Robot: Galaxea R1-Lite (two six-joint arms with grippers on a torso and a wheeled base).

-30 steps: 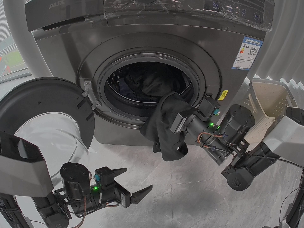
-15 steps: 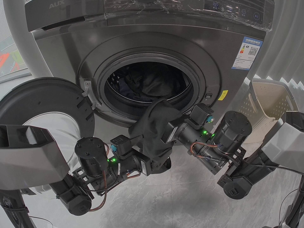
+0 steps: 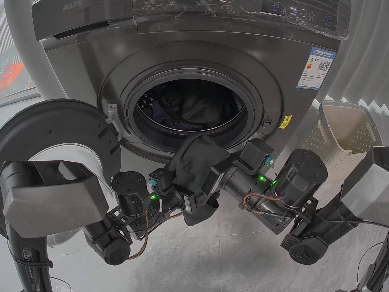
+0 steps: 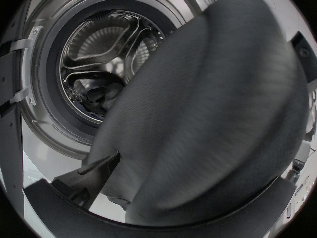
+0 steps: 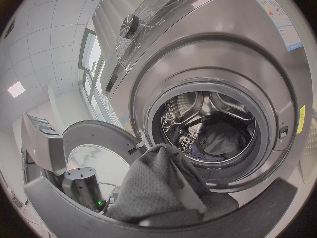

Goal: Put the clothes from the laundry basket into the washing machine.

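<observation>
A black garment [image 3: 196,159] hangs just below the washing machine's open drum [image 3: 190,106], its top edge at the lower lip of the opening. My right gripper [image 3: 207,172] comes in from the right and is shut on the black garment [image 5: 158,182], which covers its fingers. My left gripper [image 3: 200,205] sits right under the same cloth, pressed into its lower folds. In the left wrist view the garment [image 4: 204,116] bulges across the frame. More dark clothes [image 3: 194,106] lie inside the drum [image 5: 211,129].
The round door [image 3: 60,130] stands swung open to the left of the drum. A beige laundry basket [image 3: 348,134] stands at the right beside the machine. Grey tiled floor [image 3: 227,256] lies below both arms.
My left arm came right, into the hanging garment. The right gripper shifted slightly left and down with the cloth, which now bunches between both grippers.
</observation>
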